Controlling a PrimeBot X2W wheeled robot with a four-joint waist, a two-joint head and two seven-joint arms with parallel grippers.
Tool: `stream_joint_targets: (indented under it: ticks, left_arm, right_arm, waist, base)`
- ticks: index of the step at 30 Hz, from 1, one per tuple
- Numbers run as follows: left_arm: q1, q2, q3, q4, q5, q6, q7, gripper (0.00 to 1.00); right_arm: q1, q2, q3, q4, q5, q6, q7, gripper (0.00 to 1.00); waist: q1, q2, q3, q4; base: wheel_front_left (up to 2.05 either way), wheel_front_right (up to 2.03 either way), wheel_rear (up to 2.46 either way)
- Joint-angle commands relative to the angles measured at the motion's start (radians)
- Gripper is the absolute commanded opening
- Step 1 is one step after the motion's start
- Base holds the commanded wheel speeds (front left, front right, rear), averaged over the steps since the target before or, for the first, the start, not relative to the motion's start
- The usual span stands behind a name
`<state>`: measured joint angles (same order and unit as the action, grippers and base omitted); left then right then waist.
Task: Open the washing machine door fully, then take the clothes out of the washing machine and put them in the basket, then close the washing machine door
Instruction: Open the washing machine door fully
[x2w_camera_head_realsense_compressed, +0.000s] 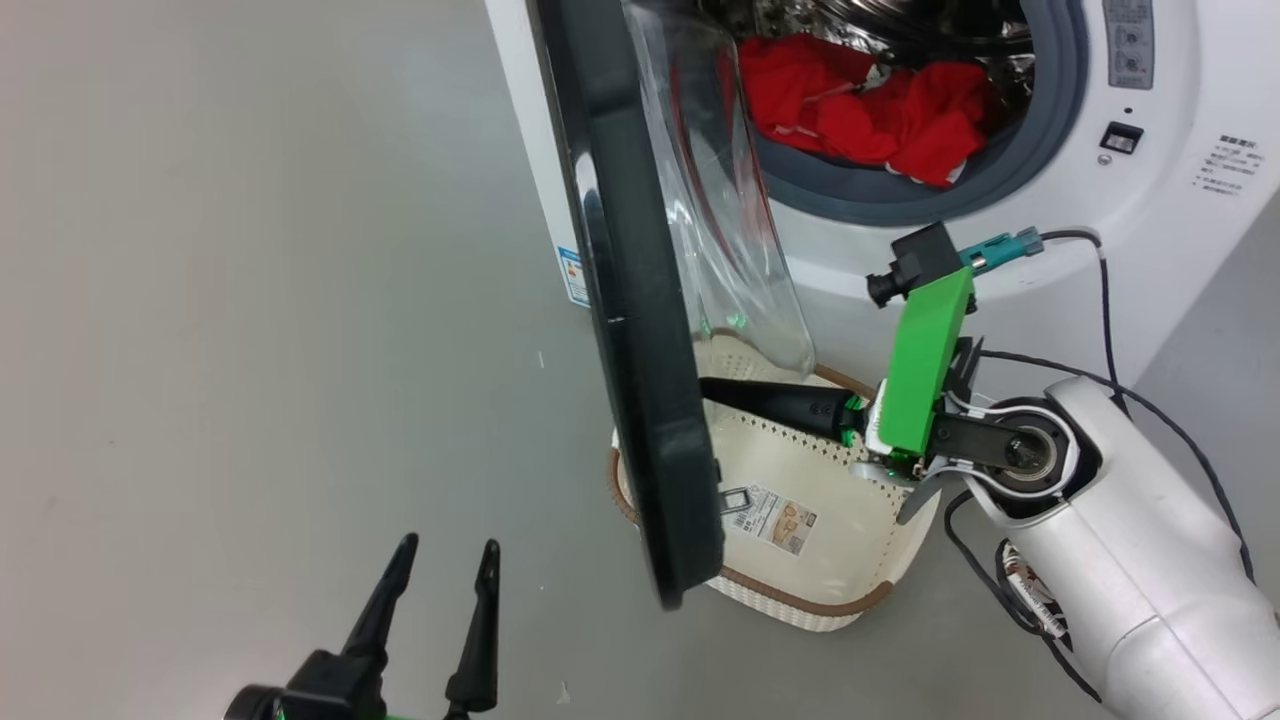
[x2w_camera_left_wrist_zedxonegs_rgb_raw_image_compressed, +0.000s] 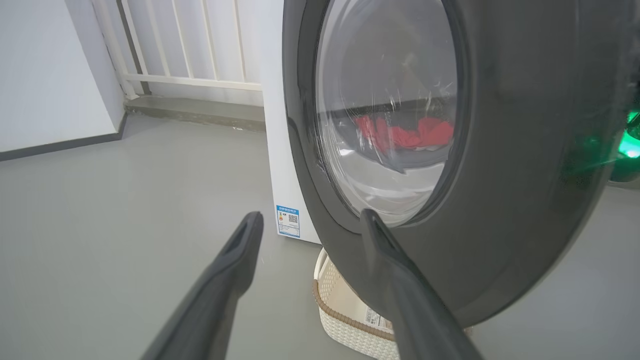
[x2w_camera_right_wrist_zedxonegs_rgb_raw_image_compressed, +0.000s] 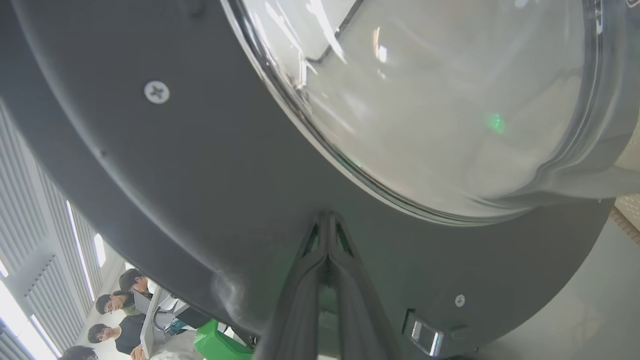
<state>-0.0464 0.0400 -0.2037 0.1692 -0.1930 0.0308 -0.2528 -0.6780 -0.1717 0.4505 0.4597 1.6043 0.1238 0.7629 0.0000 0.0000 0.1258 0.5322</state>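
Observation:
The washing machine (x2w_camera_head_realsense_compressed: 1150, 250) stands at the top with its door (x2w_camera_head_realsense_compressed: 630, 300) swung partway out, edge-on to the head view. Red clothes (x2w_camera_head_realsense_compressed: 870, 110) lie in the steel drum, and show through the door's glass (x2w_camera_left_wrist_zedxonegs_rgb_raw_image_compressed: 405, 135). The cream basket (x2w_camera_head_realsense_compressed: 830, 590) sits on the floor under the door. My right gripper (x2w_camera_head_realsense_compressed: 715, 390) reaches left over the basket. In the right wrist view it is shut (x2w_camera_right_wrist_zedxonegs_rgb_raw_image_compressed: 327, 217), holding nothing, with its tips against the door's dark inner rim (x2w_camera_right_wrist_zedxonegs_rgb_raw_image_compressed: 200, 175) below the glass bowl. My left gripper (x2w_camera_head_realsense_compressed: 447, 545) is open and empty, facing the door's outer face (x2w_camera_left_wrist_zedxonegs_rgb_raw_image_compressed: 500, 150).
Grey floor spreads to the left of the machine. A white wall and railing (x2w_camera_left_wrist_zedxonegs_rgb_raw_image_compressed: 190, 50) stand behind it. A metal latch (x2w_camera_right_wrist_zedxonegs_rgb_raw_image_compressed: 425, 337) sticks out of the door's inner rim. Several people (x2w_camera_right_wrist_zedxonegs_rgb_raw_image_compressed: 115, 315) sit beyond the door's edge. Cables (x2w_camera_head_realsense_compressed: 1110, 330) trail from my right arm.

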Motion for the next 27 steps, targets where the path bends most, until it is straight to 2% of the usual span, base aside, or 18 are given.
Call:
stream_joint_targets:
  ticks: [1, 14, 27]
  left_arm:
    - [0.001, 0.01, 0.039, -0.026, 0.006, 0.012, -0.009, 1.0]
    - [0.027, 0.01, 0.073, -0.059, 0.002, 0.035, -0.009, 1.0]
    - [0.036, 0.01, 0.073, -0.067, 0.005, 0.039, -0.009, 1.0]
  right_arm:
    - [0.002, 0.036, 0.018, -0.037, -0.01, 0.007, 0.009, 0.0]
    - [-0.017, 0.085, 0.048, -0.025, -0.02, 0.007, 0.016, 0.0]
    - [-0.027, 0.11, 0.073, -0.021, -0.016, 0.007, 0.008, 0.0]
  waist:
    - [0.0, 0.0, -0.005, 0.007]
    - [0.0, 0.0, -0.003, 0.016]
    - [0.0, 0.0, -0.004, 0.017]
  base:
    - [0.0, 0.0, 0.0]
    - [0.0, 0.0, 0.0]
    - [0.0, 0.0, 0.0]
